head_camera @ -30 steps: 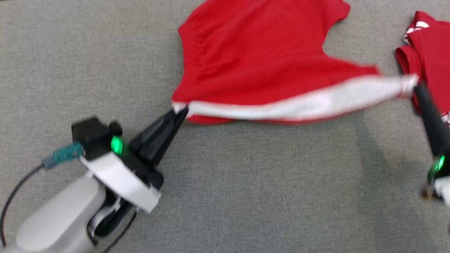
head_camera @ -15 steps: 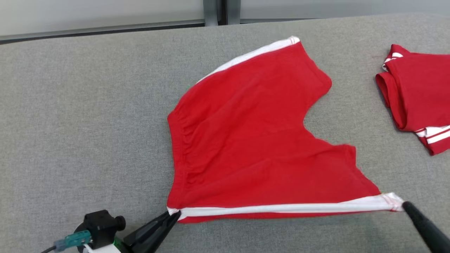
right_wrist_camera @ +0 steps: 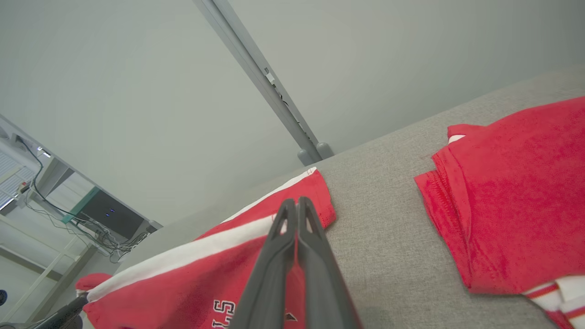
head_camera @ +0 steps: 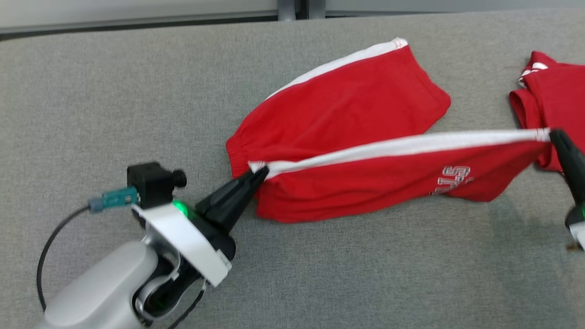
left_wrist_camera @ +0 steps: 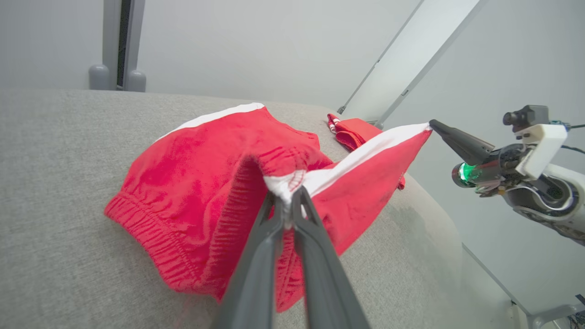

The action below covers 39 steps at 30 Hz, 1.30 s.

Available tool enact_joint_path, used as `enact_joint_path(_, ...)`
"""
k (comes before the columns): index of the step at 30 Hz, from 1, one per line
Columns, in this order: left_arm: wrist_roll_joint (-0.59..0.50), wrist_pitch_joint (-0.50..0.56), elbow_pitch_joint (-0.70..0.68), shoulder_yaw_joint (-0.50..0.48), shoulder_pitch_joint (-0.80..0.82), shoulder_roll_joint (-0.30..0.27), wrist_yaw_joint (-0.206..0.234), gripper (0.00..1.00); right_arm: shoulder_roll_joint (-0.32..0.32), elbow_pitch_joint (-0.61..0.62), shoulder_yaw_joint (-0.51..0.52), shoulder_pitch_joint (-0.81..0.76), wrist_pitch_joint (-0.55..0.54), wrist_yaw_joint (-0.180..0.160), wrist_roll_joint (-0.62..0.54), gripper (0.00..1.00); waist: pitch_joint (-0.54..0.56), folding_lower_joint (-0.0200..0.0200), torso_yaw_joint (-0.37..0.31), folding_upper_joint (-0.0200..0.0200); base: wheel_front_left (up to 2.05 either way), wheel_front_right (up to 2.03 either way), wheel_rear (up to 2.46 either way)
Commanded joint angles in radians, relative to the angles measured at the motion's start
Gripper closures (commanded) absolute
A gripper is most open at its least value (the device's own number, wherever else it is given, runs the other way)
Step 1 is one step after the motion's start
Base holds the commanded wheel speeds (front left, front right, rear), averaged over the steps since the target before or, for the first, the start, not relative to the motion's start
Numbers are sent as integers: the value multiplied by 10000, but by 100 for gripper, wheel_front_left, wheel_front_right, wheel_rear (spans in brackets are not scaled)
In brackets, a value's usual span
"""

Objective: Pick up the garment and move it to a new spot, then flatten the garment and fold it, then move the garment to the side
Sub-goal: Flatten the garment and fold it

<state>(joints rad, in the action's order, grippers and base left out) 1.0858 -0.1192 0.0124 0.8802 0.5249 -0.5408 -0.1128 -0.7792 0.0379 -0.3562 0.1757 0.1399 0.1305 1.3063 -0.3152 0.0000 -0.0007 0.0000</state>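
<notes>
**Shorts held stretched between both grippers**

The red shorts (head_camera: 356, 105) lie near the middle of the grey table (head_camera: 114, 91), and their near half is lifted off the surface. The left gripper (head_camera: 261, 172) has its two dark fingers pressed together on the waistband corner, where the white stripe (head_camera: 402, 145) begins. The left wrist view shows the cloth pinched tightly between the tips. The right gripper (head_camera: 554, 135) is likewise closed on the other end of that stripe, at the leg hem, and in the right wrist view its fingers meet with no gap. The stripe runs almost straight from one gripper to the other, and the red cloth below it hangs down with white lettering (head_camera: 450, 179) showing. The far half of the shorts rests flat on the table, with a second white stripe along its far edge. A folded red garment (head_camera: 560, 89) lies on the table at the far right, just beyond the right gripper.
</notes>
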Motion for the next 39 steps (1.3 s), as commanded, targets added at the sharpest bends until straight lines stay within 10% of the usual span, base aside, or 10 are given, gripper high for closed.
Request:
enact_joint_path(1,296,73,265,-144,433,159,-102,100,327,-370,-30,804,-164,0,-227,100,-365,0,134,0,0,0,0)
enact_joint_path(15,2470,1274,2278,-782,2487,904,-175,100,1665,-3534,-1117,6181,-2224,0,-1877,100,-1565,0,718,0,0,0,0)
enact_joint_path(31,2200,1241,3729,-657,3546,1435,-179,100,2310,-5744,-2480,8856,-2902,0,-2820,100,-2260,0,985,0,0,0,0)
enact_joint_path(32,2197,1229,3798,-628,3545,1452,-179,93,2355,-5817,-2565,8920,-2835,0,-2819,88,-2279,0,985,0,0,0,0)
enact_joint_path(34,2155,1186,3889,-575,3579,1477,-180,41,2425,-5879,-2669,8987,-2610,0,-2725,0,-2292,0,993,0,0,0,0)
enact_joint_path(35,2106,1094,3955,-563,3577,1473,-180,0,2422,-5878,-2695,8982,-2428,0,-2663,0,-2277,0,1001,0,0,0,0)
enact_joint_path(39,1698,365,4071,-536,3369,1449,-180,0,2145,-5477,-2873,8449,-1663,0,-2429,0,-2062,0,1038,0,0,0,0)
